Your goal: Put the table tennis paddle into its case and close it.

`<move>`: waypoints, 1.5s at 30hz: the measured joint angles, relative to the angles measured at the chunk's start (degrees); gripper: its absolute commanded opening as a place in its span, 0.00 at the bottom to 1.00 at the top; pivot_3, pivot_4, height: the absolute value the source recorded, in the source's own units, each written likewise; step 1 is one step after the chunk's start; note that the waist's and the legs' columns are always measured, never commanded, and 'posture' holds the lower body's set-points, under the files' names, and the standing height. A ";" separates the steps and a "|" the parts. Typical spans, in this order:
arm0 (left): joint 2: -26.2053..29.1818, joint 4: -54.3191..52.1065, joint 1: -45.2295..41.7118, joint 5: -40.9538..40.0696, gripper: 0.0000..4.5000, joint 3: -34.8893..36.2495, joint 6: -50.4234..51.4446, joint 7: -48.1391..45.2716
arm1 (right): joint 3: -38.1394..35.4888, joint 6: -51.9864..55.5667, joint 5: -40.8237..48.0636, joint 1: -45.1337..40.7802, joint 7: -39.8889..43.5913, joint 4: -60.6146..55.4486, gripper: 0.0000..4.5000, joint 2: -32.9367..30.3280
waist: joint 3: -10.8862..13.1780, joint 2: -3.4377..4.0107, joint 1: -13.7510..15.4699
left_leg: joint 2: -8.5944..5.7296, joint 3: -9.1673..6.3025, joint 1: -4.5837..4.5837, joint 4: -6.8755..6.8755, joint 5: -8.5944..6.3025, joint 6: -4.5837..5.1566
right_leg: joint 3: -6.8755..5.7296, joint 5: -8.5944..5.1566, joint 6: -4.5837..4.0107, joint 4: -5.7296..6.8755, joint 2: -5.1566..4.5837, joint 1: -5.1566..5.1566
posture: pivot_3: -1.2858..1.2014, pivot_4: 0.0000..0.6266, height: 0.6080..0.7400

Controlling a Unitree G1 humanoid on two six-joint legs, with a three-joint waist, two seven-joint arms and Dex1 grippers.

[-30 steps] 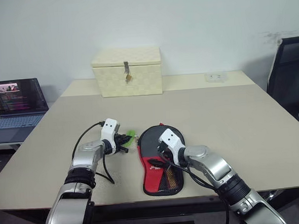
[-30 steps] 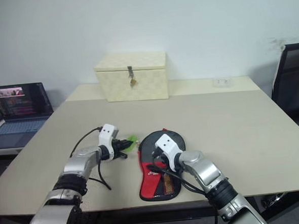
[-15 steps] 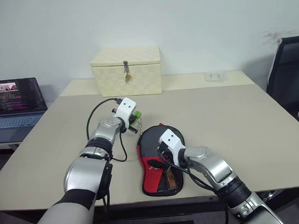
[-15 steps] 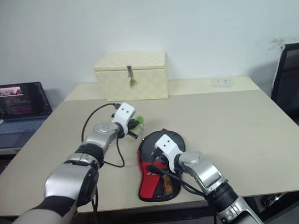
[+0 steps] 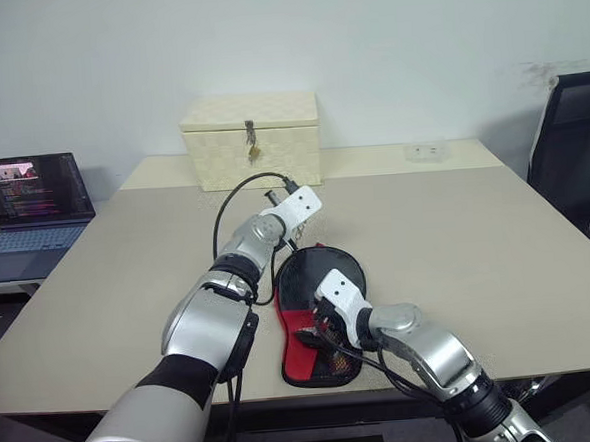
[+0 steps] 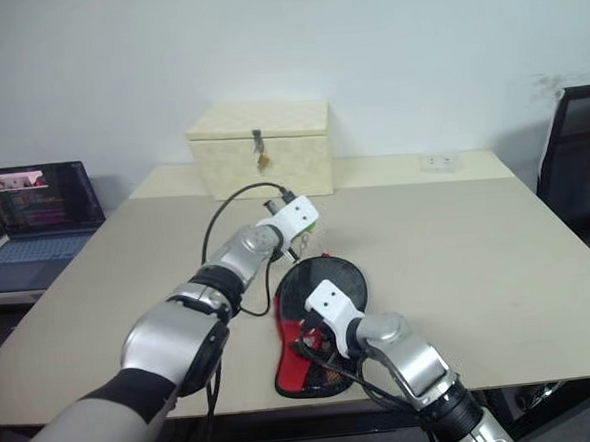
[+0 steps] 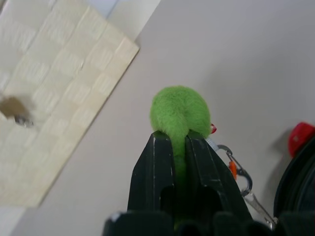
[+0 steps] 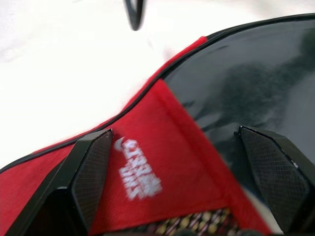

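The case point(image 5: 319, 325) lies flat near the table's front edge, with a round black top, a red handle section and a white logo point(image 8: 140, 172). A glossy black surface point(image 8: 256, 83) lies above the red section; I cannot tell whether it is the table tennis paddle or the case's fabric. My right gripper point(image 8: 184, 172) hovers open over the red section, one finger on each side of it. My left gripper point(image 7: 179, 142) is shut on a small fuzzy green ball point(image 7: 179, 110), just beyond the case's round end. A metal clip point(image 7: 238, 172) hangs from the ball.
A cream woven latched box point(image 5: 251, 141) stands at the back of the table point(image 5: 455, 221). A small white object point(image 5: 426, 152) lies at the back right. An open laptop point(image 5: 28, 202) sits on a lower surface to the left, and a black chair point(image 5: 576, 154) stands at the right.
My left gripper has carried the green ball up, to the right and farther from me, rolling as it went. My right gripper has drawn back a little along the case.
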 measured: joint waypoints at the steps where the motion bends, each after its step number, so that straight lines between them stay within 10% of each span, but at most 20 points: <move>1: -0.42 0.10 -0.14 1.10 0.00 -0.83 -0.56 0.46 | 0.05 0.29 0.01 0.37 0.00 -0.61 1.00 -0.07 | 0.00 0.00 0.01 | -0.03 -0.01 0.00 0.00 0.00 0.00 | 0.00 0.00 0.00 0.00 -0.02 0.00 | 0.52 0.24 1.00; 28: -12.04 0.27 -0.23 13.34 0.00 -13.94 -26.14 -11.54 | 0.80 2.86 0.00 0.53 -0.13 -2.43 1.00 0.63 | -0.21 0.10 -0.03 | -0.29 -0.01 0.04 -0.02 0.00 0.02 | 0.08 -0.12 0.20 0.02 -0.21 0.06 | 0.52 0.24 1.00; 40: -9.51 -0.44 3.00 2.85 0.95 -4.50 -22.94 -23.82 | 0.30 2.69 1.49 -2.70 2.61 1.44 1.00 0.54 | -0.31 0.10 -0.48 | -0.28 -0.01 0.10 0.03 0.01 0.03 | 0.09 -0.12 0.20 0.11 -0.19 0.09 | 0.52 0.24 1.00; 45: -5.99 -1.58 3.08 -3.12 1.00 0.88 -20.63 -32.14 | -0.44 2.92 2.88 -3.87 5.03 1.48 1.00 -0.68 | -0.31 0.10 -0.69 | -0.28 -0.03 0.09 0.03 0.01 0.04 | 0.07 -0.11 0.19 0.12 -0.19 0.08 | 0.52 0.24 1.00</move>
